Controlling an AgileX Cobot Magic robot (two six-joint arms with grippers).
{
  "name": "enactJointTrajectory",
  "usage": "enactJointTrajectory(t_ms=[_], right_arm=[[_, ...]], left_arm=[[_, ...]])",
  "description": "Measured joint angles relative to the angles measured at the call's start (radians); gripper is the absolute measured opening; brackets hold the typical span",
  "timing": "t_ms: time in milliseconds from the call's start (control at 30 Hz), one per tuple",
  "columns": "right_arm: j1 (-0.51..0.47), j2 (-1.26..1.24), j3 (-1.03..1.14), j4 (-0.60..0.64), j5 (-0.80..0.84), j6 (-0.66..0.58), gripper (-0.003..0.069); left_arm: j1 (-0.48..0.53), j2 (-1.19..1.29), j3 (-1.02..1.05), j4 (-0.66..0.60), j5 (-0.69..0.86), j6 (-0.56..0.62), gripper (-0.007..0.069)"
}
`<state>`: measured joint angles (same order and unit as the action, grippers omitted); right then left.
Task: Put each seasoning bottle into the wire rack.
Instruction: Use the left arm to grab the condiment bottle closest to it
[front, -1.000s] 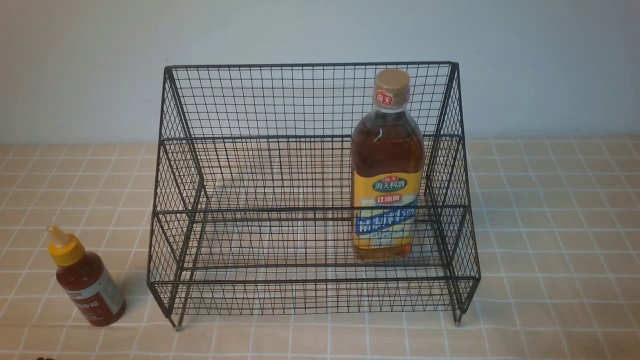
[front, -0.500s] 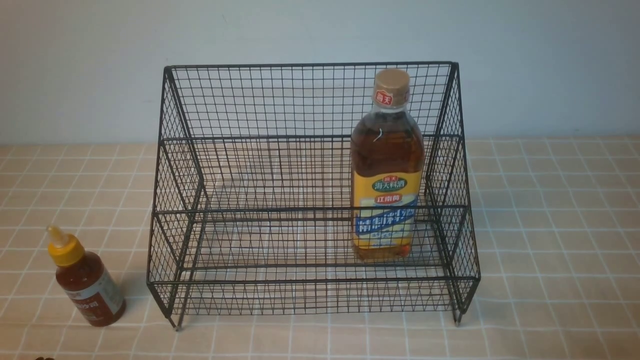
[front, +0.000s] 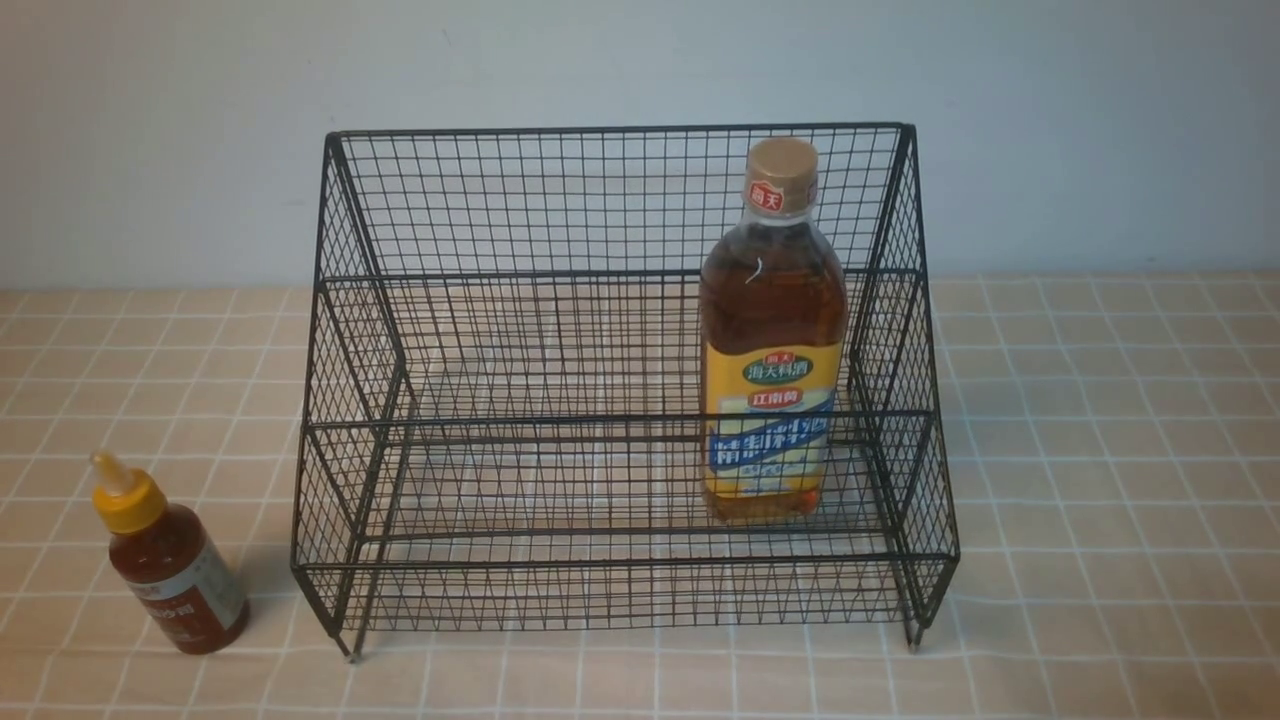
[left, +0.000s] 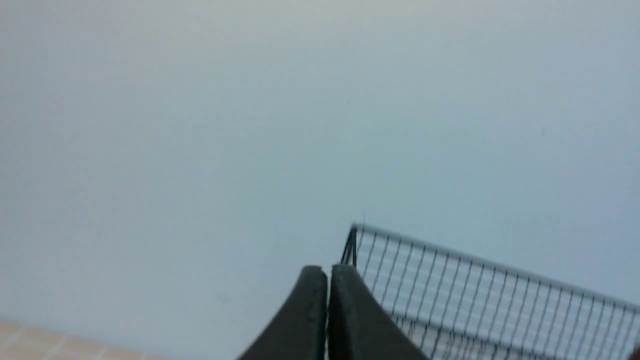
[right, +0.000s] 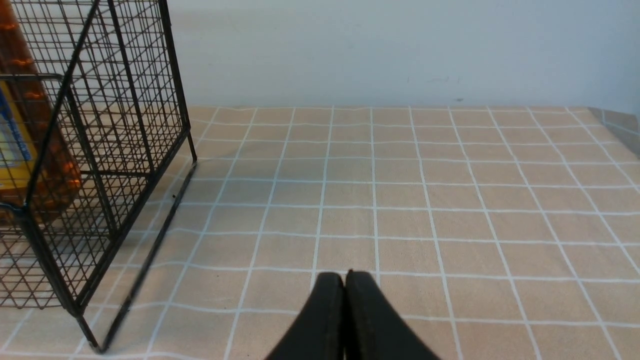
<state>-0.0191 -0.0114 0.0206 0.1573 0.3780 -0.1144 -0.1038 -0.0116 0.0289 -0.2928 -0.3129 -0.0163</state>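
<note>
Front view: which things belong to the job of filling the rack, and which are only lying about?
Job: wire rack; tall amber bottle, standing inside it; small red-sauce bottle, outside it.
Not the job: checked tablecloth; grey wall.

The left hand (left: 327, 274) is closed, its two dark fingers (left: 300, 320) pressed flat together with only a hairline seam between them and nothing gripped. Only the tapered tips show, widening back toward the wrist. This hand is tipped upward, and the wrist is rolled a little to one side. The right hand (right: 345, 276) is closed the same way, its black fingers (right: 372, 320) meeting along their whole visible length, and it is empty. It sits level, angled slightly downward, touching nothing ahead of it.
</note>
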Motion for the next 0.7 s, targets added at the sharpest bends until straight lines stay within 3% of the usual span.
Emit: enactJointTrajectory(t_ms=[100, 333, 500, 700], right_arm=[[0.000, 0.000, 0.000, 0.000, 0.000, 0.000, -0.0013], [0.000, 0.000, 0.000, 0.000, 0.000, -0.001, -0.0013], [0.000, 0.000, 0.000, 0.000, 0.000, -0.001, -0.0013], [0.000, 0.000, 0.000, 0.000, 0.000, -0.001, -0.0013]], left_arm=[[0.000, 0.028, -0.003, 0.009, -0.059, 0.009, -0.0007], [0.000, 0.355, -0.087, 0.032, -0.065, 0.115, 0.0041], [0.000, 0.604, -0.184, -0.031, -0.118, 0.226, 0.0167], [0.000, 0.876, -0.281, -0.214, -0.216, 0.339, 0.0355]])
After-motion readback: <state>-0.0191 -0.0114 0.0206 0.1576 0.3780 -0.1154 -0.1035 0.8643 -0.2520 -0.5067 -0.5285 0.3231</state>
